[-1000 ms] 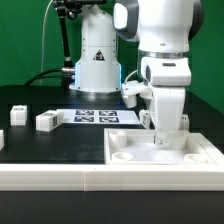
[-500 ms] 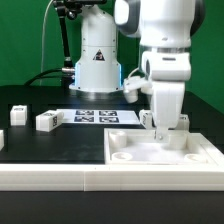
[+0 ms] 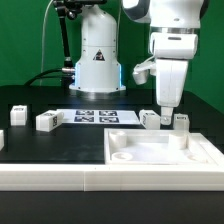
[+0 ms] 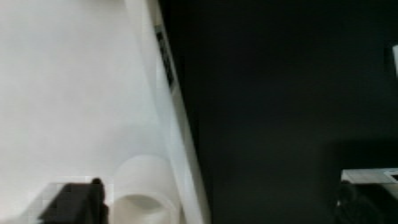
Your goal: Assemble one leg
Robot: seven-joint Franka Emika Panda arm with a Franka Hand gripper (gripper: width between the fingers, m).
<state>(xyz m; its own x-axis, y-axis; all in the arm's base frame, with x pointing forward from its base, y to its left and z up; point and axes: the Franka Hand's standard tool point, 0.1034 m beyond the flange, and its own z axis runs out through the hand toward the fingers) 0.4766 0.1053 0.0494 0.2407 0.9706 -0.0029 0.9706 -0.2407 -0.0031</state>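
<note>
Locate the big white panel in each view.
Exterior view: the white panel lies in the foreground, toward the exterior view's right, below the claw.
Wrist view: the pale surface with a round recess.
Shared landmark: its raised rim against the black table.

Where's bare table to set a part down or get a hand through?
Free: dark table in front of the marker board, on the exterior view's left of the white panel. Crowded: behind the panel, the tool between one leg and another leg.
</note>
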